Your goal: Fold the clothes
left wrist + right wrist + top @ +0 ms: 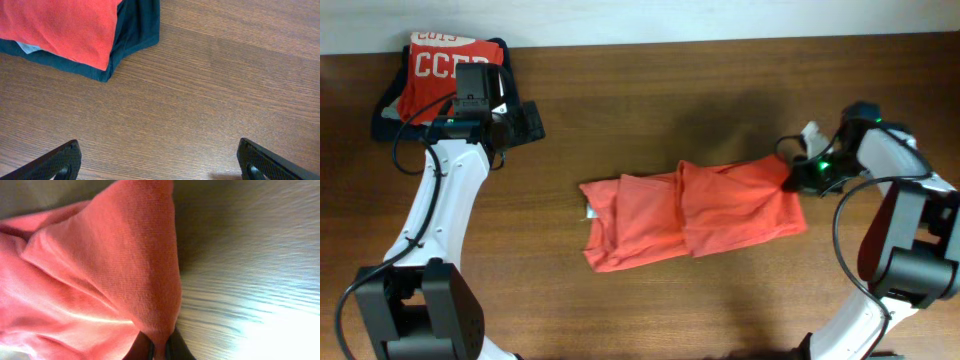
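Observation:
An orange-red garment [690, 213] lies crumpled in a long band across the middle of the wooden table. My right gripper [798, 172] is shut on its upper right corner; the right wrist view shows the cloth [115, 270] pinched between the fingers [159, 351] and pulled up into a ridge. My left gripper [520, 122] is open and empty at the back left, hovering over bare wood [160, 160]. Beside it is a folded stack: a red shirt with white letters [445, 65] on a dark navy garment [137, 27].
The folded stack [65, 27] sits at the table's back left corner, close to the left arm. A small white tag [810, 131] shows at the orange-red garment's left end. A pale wall runs along the table's back edge [720, 40].

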`<control>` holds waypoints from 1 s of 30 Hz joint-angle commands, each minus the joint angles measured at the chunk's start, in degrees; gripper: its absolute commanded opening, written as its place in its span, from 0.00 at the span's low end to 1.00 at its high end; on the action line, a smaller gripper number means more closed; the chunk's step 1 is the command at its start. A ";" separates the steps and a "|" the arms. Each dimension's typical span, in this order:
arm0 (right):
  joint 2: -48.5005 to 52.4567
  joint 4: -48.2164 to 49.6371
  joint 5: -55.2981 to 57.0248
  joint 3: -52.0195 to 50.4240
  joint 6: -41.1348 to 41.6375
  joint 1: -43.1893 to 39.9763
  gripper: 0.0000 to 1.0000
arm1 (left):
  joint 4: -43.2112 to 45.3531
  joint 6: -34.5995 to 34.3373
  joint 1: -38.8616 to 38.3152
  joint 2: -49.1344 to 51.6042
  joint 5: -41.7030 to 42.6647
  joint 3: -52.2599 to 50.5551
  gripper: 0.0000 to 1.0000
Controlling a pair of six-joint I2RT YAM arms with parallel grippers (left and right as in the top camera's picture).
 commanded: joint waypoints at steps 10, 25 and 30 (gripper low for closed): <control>0.09 -9.62 6.69 16.52 -0.02 -10.29 0.04 | -0.07 -0.57 0.09 0.28 -0.46 0.57 0.99; 0.09 -23.96 6.75 31.43 0.22 -3.48 0.04 | -0.07 -0.57 0.09 0.28 -0.46 0.57 0.99; 0.09 -27.87 6.75 33.48 0.24 3.69 0.04 | -0.07 -0.57 0.09 0.28 -0.46 0.57 0.99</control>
